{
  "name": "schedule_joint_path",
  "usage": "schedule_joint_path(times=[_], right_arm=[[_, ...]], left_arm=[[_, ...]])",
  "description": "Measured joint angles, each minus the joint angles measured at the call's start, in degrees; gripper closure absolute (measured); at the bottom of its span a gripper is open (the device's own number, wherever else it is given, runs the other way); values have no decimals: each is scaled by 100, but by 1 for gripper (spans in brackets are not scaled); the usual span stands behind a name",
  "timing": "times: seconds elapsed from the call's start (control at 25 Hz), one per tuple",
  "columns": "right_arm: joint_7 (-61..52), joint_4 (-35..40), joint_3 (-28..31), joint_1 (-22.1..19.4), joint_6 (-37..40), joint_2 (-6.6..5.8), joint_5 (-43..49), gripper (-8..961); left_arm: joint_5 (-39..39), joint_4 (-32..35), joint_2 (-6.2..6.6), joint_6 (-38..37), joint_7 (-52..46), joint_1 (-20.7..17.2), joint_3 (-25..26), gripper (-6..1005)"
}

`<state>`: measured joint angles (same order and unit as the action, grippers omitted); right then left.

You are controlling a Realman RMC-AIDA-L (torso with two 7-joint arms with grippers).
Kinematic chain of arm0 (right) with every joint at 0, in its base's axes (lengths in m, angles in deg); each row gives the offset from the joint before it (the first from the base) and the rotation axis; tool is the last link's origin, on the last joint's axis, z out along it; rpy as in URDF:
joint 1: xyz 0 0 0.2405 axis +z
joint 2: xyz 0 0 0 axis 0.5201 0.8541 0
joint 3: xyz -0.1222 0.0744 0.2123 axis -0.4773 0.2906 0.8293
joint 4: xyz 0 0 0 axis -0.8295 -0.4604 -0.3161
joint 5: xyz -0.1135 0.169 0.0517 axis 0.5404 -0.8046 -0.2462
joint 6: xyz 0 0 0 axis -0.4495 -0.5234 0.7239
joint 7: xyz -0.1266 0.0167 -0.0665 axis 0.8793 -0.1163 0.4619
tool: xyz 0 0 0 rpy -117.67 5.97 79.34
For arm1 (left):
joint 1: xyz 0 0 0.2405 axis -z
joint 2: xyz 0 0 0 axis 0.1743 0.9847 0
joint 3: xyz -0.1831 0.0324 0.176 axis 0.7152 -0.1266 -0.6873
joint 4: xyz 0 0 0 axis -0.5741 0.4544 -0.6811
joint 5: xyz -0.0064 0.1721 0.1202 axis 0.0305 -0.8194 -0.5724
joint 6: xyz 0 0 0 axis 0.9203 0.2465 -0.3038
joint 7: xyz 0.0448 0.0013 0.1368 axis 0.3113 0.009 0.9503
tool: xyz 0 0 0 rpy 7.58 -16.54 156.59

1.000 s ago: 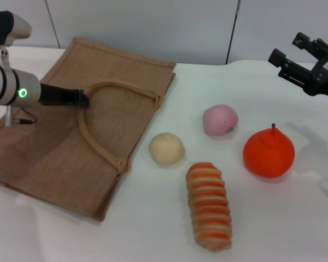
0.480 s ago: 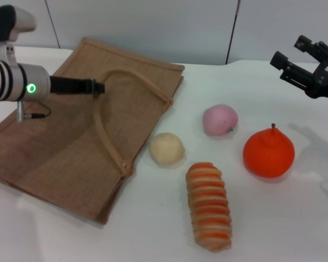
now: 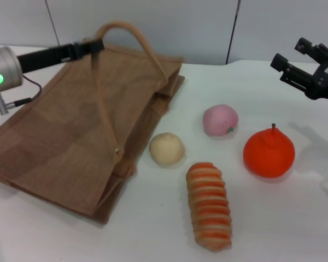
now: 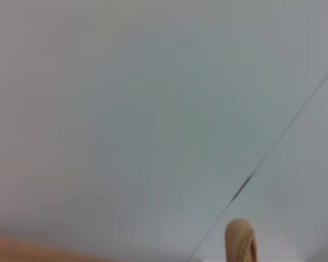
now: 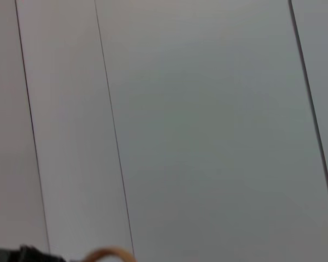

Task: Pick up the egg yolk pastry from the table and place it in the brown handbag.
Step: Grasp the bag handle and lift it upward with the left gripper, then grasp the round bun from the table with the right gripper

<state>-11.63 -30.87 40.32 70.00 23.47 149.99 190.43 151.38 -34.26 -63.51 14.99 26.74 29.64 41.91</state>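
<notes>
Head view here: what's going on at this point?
The left pincer has one loop handle of the brown handbag and holds it raised, so the bag's top side is lifted off the table. The egg yolk pastry sits untouched on the table beside the bag, near a pink bun, an orange and a striped bread roll. The right pincer hangs in the air, off to the right, holding nothing.

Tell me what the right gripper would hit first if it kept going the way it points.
Probably nothing: the right gripper hangs above the table, pointing toward the back wall, above the peach bun and orange. Depth is unclear.
</notes>
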Motion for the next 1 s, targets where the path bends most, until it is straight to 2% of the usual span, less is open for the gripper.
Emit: schedule_joint_path(times=[0.2, 0.44, 0.72, 1.0], right_arm=[[23, 0, -25, 0, -10, 2, 6, 77], [28, 0, -130, 0, -10, 9, 17, 77], [43, 4, -1063, 121, -1, -2, 36, 77], [134, -234, -2182, 553, -491, 26, 175, 77]], left_arm=[[706, 3, 22, 647, 463, -237, 0, 879], [1188, 7, 32, 1176, 744, -389, 7, 879], [1476, 16, 46, 1525, 802, -491, 21, 879], [1549, 24, 51, 1608, 801, -514, 26, 878]])
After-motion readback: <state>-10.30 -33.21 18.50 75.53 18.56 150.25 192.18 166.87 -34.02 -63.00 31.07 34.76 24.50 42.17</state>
